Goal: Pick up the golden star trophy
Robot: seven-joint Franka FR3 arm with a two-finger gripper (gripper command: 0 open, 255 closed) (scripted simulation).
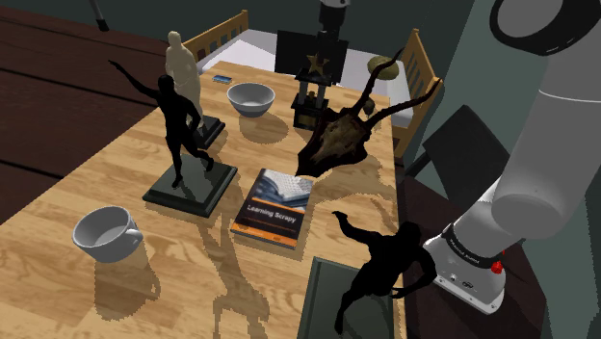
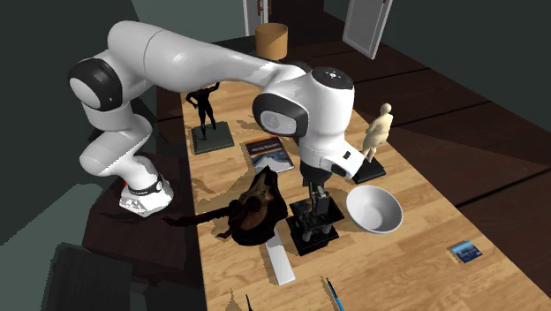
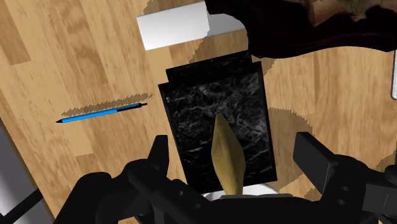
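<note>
I've got the jaws spread wide right over the trophy (image 3: 228, 159), its gold star tip poking up between them without touching, and it's standing on the table (image 3: 70, 57) between the skull (image 2: 252, 212) and the bowl (image 2: 375, 210).

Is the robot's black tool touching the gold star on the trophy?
Apart. In the wrist view the tool is open, its fingers standing either side of the gold star with clear gaps.

The trophy (image 3: 227, 159), a gold star on a black marbled base, stands upright directly below the gripper (image 3: 233, 147), between its spread fingers (image 3: 159, 151), touched by neither.
</note>
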